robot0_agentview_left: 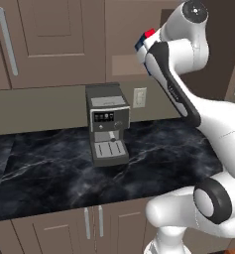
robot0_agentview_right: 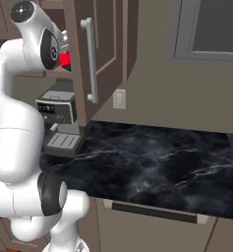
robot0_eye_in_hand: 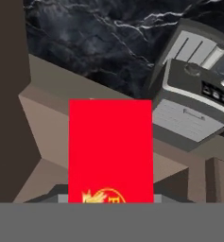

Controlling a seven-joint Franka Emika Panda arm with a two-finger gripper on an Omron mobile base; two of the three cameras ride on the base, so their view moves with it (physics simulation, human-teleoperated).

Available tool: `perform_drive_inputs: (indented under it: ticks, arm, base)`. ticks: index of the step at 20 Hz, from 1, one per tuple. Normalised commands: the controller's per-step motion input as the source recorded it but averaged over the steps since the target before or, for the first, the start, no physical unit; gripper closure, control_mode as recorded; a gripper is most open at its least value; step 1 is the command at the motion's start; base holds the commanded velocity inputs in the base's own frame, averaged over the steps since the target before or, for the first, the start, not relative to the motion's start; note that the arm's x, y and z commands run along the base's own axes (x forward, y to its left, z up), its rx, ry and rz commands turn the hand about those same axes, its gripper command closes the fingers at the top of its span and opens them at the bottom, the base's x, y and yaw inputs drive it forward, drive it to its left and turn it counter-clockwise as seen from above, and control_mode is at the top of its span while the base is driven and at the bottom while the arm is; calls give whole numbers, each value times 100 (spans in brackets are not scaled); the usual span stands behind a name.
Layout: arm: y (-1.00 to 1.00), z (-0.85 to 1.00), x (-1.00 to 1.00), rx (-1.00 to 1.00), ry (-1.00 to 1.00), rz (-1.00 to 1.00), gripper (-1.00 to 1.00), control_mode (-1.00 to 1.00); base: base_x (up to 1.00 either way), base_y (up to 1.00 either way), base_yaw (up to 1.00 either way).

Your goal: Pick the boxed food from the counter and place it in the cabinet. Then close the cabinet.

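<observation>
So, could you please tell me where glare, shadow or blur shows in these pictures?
Left base view: soft sheen on the glossy black veined counter. Right base view: shadow beneath the brown panelled cabinet door. Hand view: the flat red carton looms unshaded, its graphic blurred.

Even, soft rendered light, faint sheen on the black counter (robot0_agentview_left: 49, 168), slightly blurry low-resolution edges throughout.

Both base views face the counter (robot0_agentview_left: 49, 168); hand view looks down close.
</observation>
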Motion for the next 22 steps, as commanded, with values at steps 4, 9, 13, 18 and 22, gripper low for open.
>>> perform_drive_inputs:
  ticks: [4, 9, 13, 18, 22]
  arm:
    - [0, 0, 51, 0, 0, 0, 100, -100]
    - [0, 0, 61, 2, 0, 2, 100, -100]
    - [0, -5, 65, 3, 3, 3, 100, -100]
    - [-6, -16, 66, 6, 17, 5, 100, -100]
    - [-6, -30, 64, 4, 20, 5, 100, -100]
  base:
    - [0, 0, 0]
    - [0, 0, 0]
    - [0, 0, 0]
    - [0, 0, 0]
    - [0, 0, 0]
